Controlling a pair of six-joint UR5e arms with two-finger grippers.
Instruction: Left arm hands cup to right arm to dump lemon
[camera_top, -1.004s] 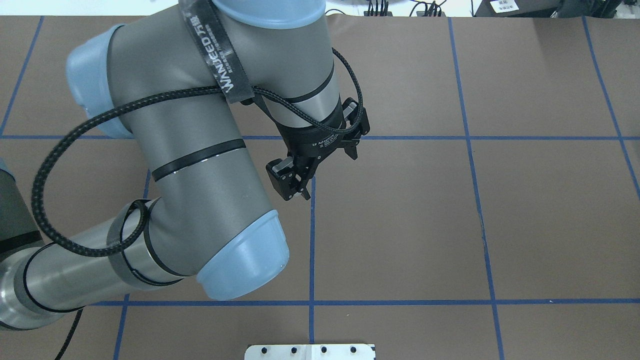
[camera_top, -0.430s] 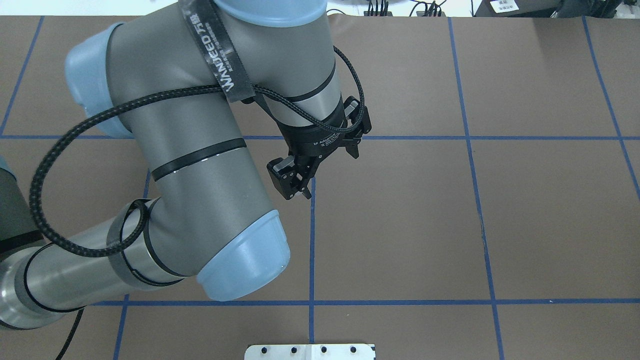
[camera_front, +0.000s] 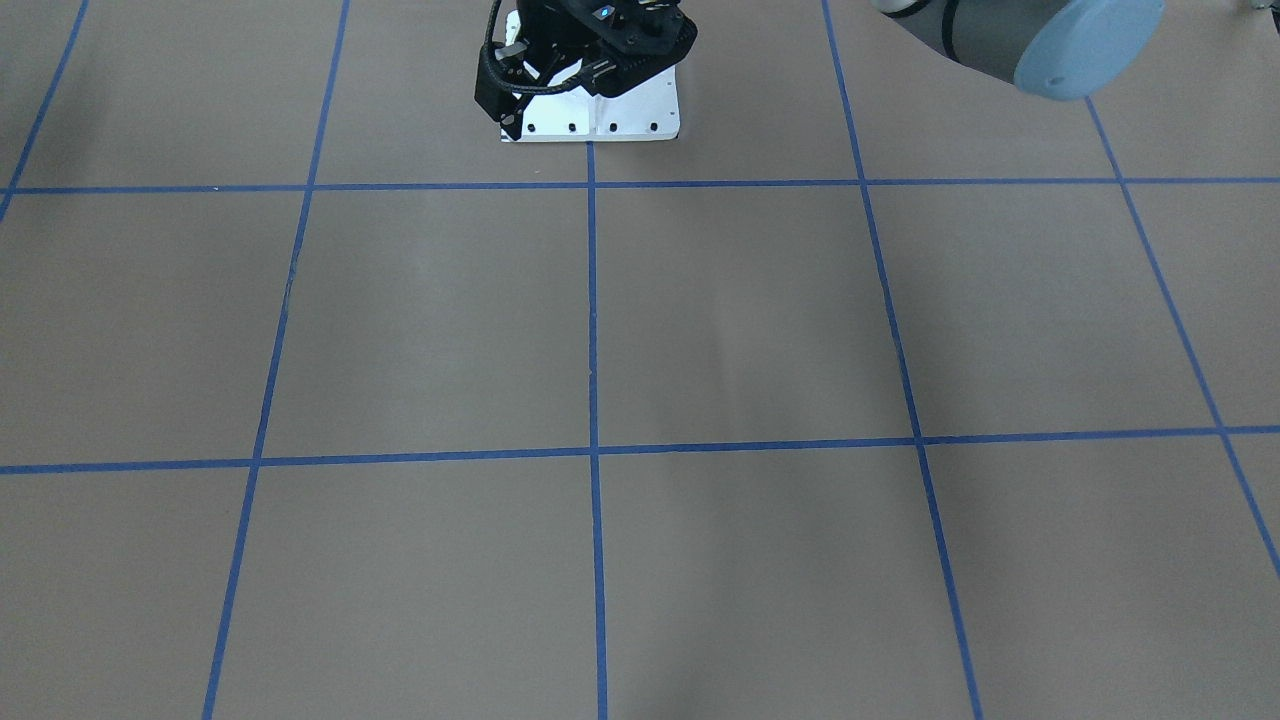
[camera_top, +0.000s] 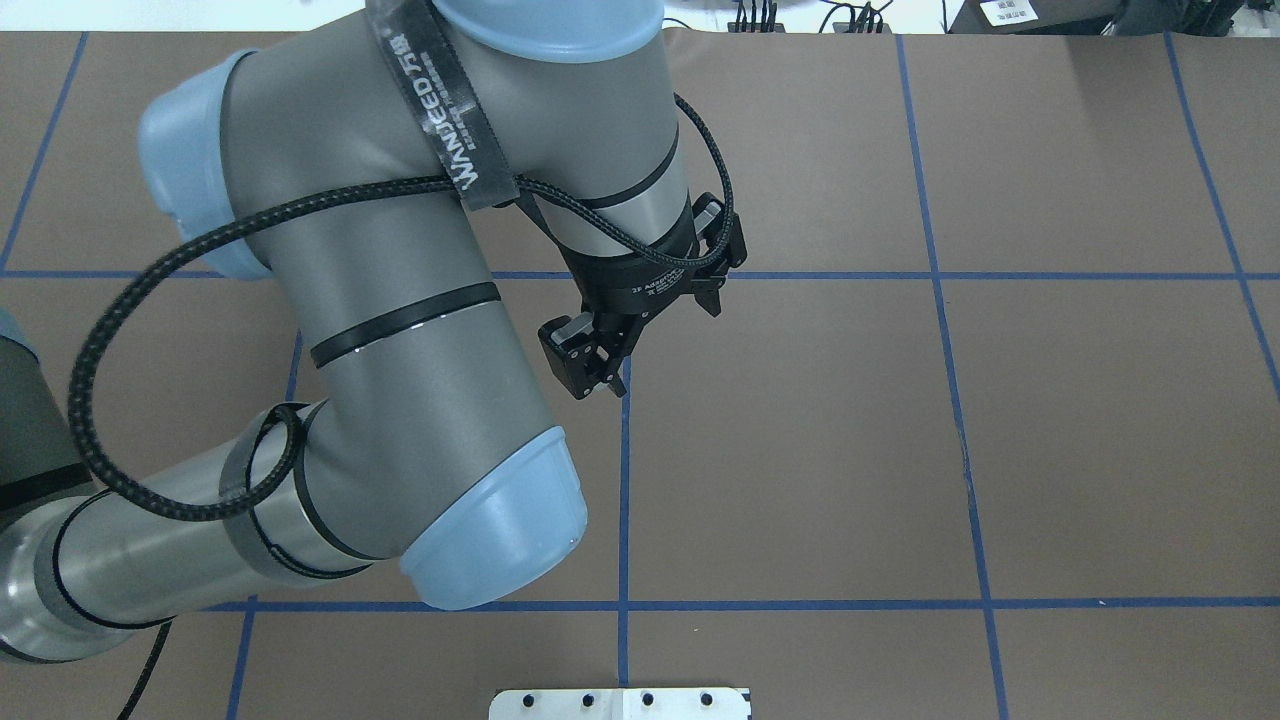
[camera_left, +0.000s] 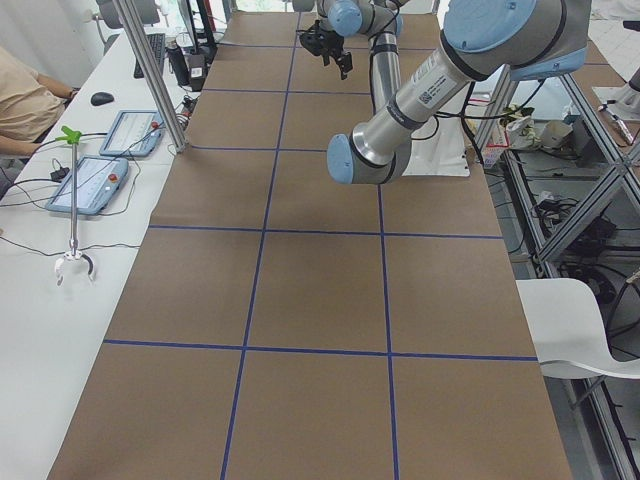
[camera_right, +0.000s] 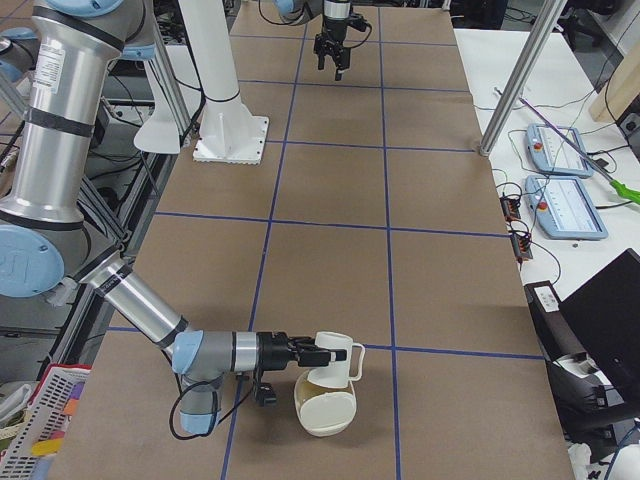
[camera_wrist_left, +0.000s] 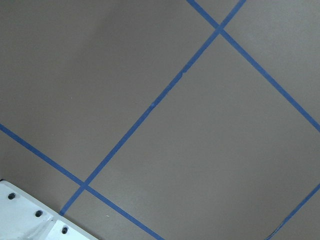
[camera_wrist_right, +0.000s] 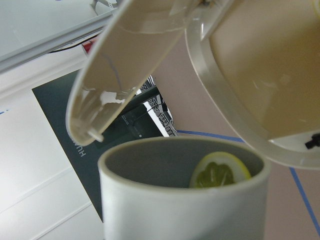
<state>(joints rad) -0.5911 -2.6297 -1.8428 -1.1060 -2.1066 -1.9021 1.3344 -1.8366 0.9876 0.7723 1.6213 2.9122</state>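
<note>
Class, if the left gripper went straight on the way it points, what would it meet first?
The left gripper points downward, so probably the brown table, beside a blue tape line; nothing shows between.

We stand in a robotics lab: a robot arm (camera_top: 400, 300) over a wide surface (camera_front: 750, 320) gridded with blue tape (camera_front: 592, 320), aluminium posts (camera_left: 150, 72), control pads (camera_left: 95, 185) on side benches (camera_left: 40, 330).

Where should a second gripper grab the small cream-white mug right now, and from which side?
Probably the loop handle of the small cream-white ceramic mug, coming from the operators' side. It juts out opposite the right gripper, which is at the robot-side wall, and the larger cream-white vessel sits right under the mug.
</note>
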